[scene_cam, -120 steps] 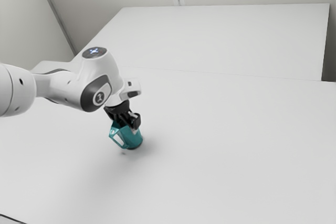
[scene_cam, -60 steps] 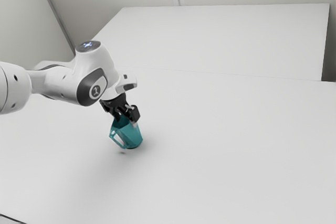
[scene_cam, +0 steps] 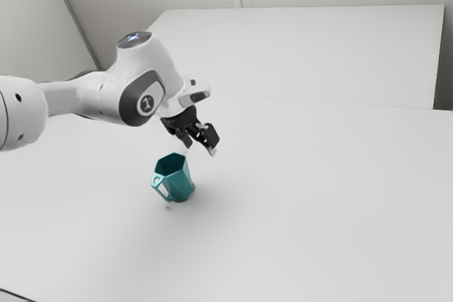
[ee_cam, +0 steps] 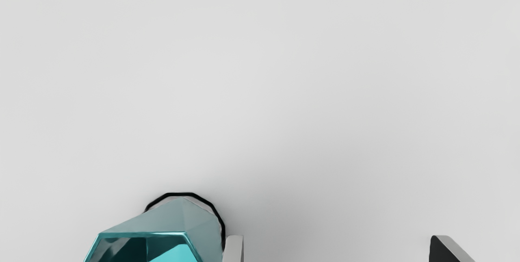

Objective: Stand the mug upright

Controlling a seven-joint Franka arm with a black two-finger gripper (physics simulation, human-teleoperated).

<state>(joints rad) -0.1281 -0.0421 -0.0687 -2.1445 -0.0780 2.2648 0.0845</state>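
Note:
The teal mug (scene_cam: 174, 177) stands upright on the white table in the exterior view, its opening facing up and its handle toward the exterior view's lower left. My gripper (scene_cam: 200, 150) is above the mug and off toward the exterior view's right, open and apart from it. In the wrist view the mug (ee_cam: 185, 219) lies outside the span of my gripper (ee_cam: 336, 250), beside one finger, with its hexagonal rim and dark base edge showing. The fingers stand wide apart with nothing between them.
The white table (scene_cam: 304, 196) spreads around the mug. A pale raised panel or wall stands behind, and a dark line crosses the exterior view's lower left corner.
My gripper has let go of the mug, risen and moved toward the exterior view's right. The mug's opening, earlier partly hidden by the fingers, is now uncovered.

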